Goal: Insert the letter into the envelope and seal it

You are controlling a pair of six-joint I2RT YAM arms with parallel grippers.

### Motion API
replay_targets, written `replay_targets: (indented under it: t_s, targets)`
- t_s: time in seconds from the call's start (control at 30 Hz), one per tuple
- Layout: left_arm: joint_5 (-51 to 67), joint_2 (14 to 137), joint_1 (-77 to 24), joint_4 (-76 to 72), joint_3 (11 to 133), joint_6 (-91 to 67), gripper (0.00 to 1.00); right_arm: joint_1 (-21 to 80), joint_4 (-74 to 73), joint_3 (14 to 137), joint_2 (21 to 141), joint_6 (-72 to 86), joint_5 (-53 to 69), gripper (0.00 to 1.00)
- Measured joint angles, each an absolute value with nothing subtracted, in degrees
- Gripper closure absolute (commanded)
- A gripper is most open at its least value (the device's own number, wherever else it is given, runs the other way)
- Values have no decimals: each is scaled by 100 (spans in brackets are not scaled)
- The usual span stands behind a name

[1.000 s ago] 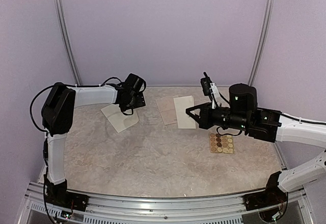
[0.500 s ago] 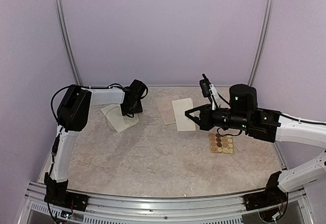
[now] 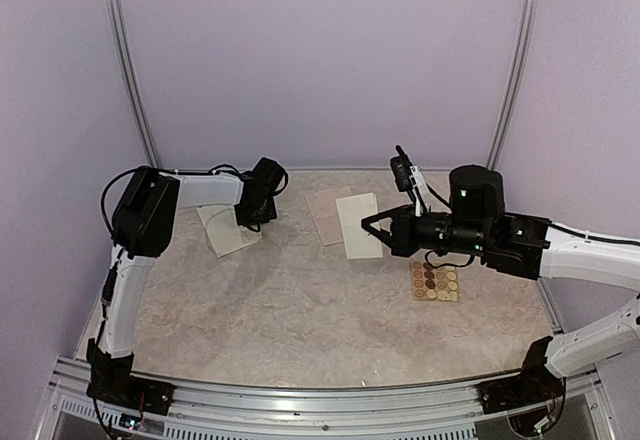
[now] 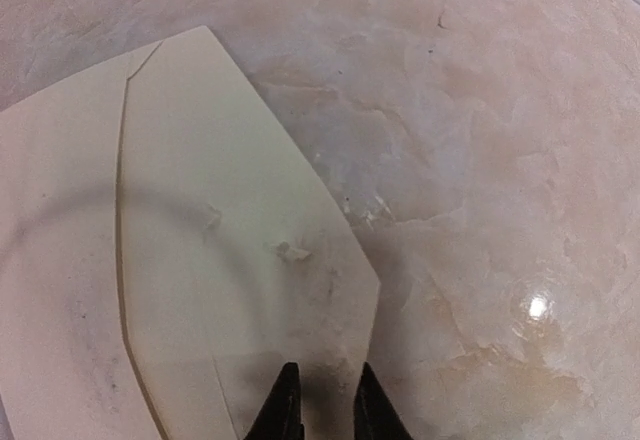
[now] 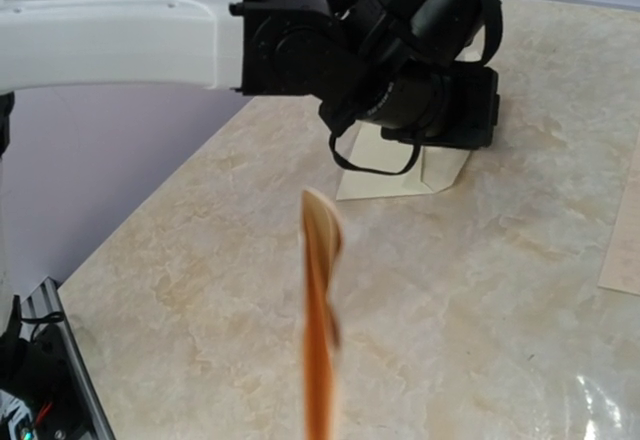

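Left end effector (image 4: 325,385) pinching envelope (image 4: 200,260) (at its flap), right end effector (image 3: 373,226) pinching letter (image 3: 355,220)

Marbled beige table (image 3: 300,310), plain lavender walls (image 3: 320,60), two metal corner posts (image 3: 130,70)

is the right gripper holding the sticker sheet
No, the sticker sheet lies flat on the table, while the right gripper pinches a cream sheet.
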State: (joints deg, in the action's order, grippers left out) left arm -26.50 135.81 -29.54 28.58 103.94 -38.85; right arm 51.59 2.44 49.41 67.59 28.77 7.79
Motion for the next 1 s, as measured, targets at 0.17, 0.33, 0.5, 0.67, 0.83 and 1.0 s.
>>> replay_targets:
  t_s: [0.17, 0.33, 0.5, 0.67, 0.83, 1.0]
  targets:
    - [-2766, 13286, -3002, 2609, 9883, -3927, 100, 5157, 244, 4939, 6759, 2915, 770, 100]
    - [-2773, 12776, -3079, 2493, 9216, -3994, 100, 5157, 244, 4908, 6753, 2952, 746, 100]
    - [-2637, 12099, -3347, 2246, 8425, -4141, 100, 5157, 242, 4814, 6637, 2993, 701, 100]
    - [-2351, 11205, -3933, 1938, 7483, -4442, 100, 5157, 233, 4670, 6377, 3085, 652, 100]
    - [-2294, 10541, -4853, 1616, 6659, -4956, 100, 5157, 183, 4578, 6178, 3166, 556, 100]
    - [-2314, 10204, -5850, 1551, 6195, -5686, 100, 5157, 43, 4383, 5961, 3284, 410, 100]
